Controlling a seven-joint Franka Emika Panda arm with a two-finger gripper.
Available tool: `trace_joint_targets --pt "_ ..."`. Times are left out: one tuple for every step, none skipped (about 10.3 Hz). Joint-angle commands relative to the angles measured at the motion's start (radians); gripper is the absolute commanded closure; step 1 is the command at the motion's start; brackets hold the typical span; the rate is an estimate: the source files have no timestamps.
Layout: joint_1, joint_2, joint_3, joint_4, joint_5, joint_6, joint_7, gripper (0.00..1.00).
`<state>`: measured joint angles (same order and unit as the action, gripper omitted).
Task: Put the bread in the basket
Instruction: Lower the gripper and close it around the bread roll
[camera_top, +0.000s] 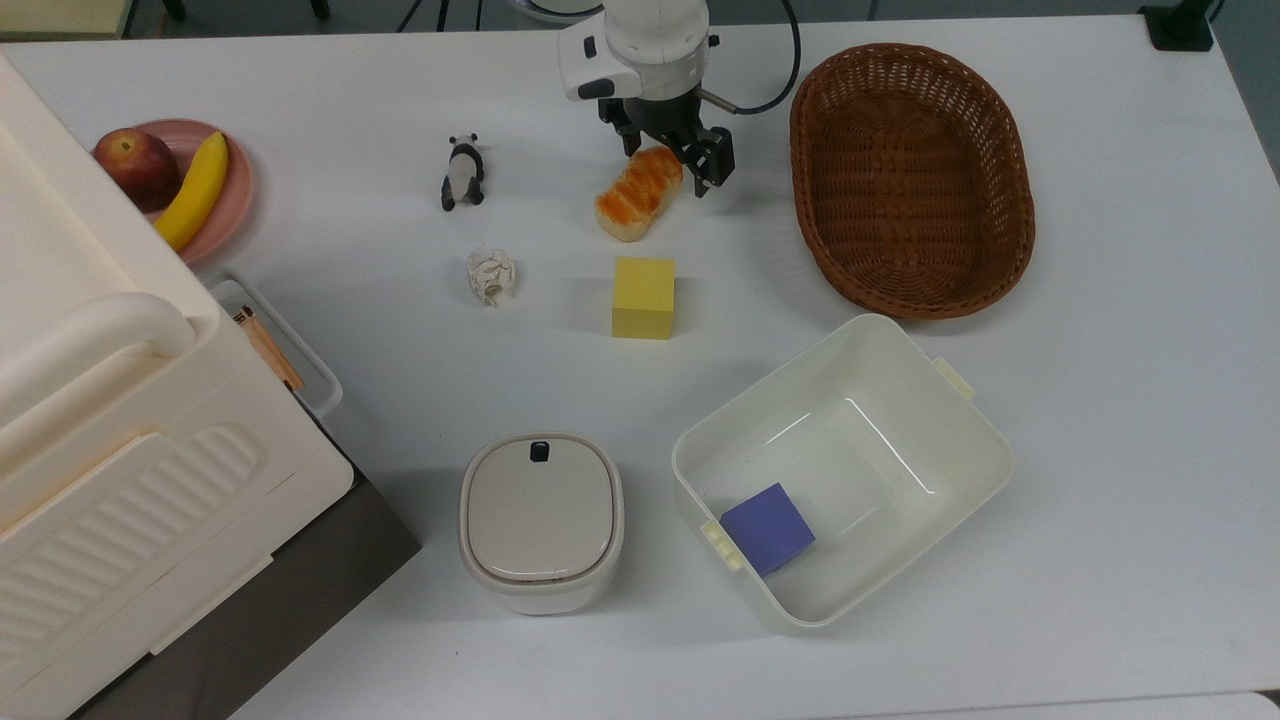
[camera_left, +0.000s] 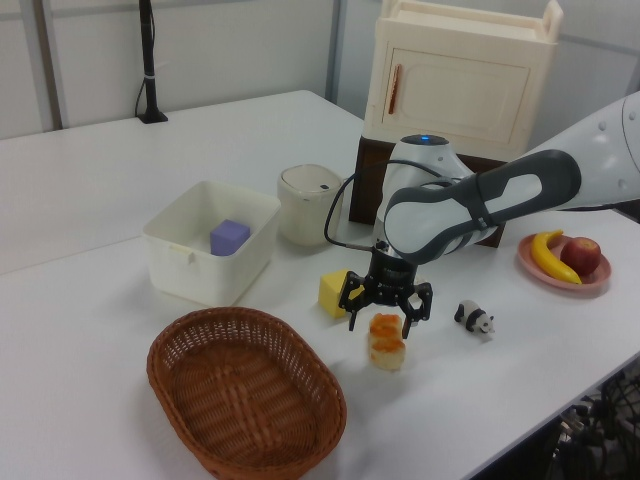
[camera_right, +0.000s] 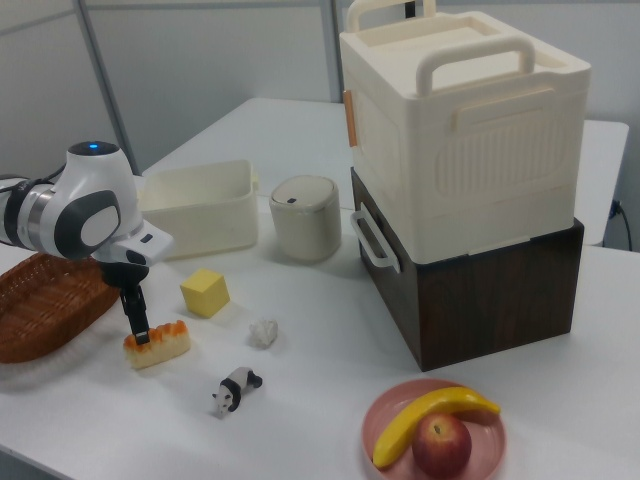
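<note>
We found the gripper (camera_top: 668, 166) lowered over one end of the bread (camera_top: 638, 196), with its fingers (camera_top: 716, 170) spread apart and standing on either side of the loaf's end nearest the arm; the jaws had not closed on it. In the left view the gripper (camera_left: 388, 313) straddled the top of the bread (camera_left: 386, 340), and in the right view one finger (camera_right: 137, 314) reached down beside the bread (camera_right: 158, 344). The loaf lay flat on the white table (camera_top: 1100, 400), outside the wicker basket (camera_top: 912, 180), which sat near it at the top view's right and held nothing. We noted a yellow cube (camera_top: 643, 297) just below the loaf in the top view, a panda figurine (camera_top: 462, 172) and a crumpled white object (camera_top: 491, 274) at the top view's left, and a cream tub (camera_top: 842, 470) holding a purple cube (camera_top: 767, 527).
</note>
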<state>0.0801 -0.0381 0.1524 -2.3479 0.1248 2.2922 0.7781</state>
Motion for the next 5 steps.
trace_joint_targets --pt "0.003 0.012 -0.005 0.001 -0.043 0.016 0.032 0.00" --pt "0.000 0.012 -0.005 -0.001 -0.051 0.013 0.032 0.00" --pt "-0.002 0.015 -0.005 -0.001 -0.057 0.013 0.032 0.00" --pt "-0.002 0.020 -0.005 -0.002 -0.063 0.013 0.032 0.00" --pt "-0.003 0.023 -0.005 -0.002 -0.074 0.012 0.032 0.00"
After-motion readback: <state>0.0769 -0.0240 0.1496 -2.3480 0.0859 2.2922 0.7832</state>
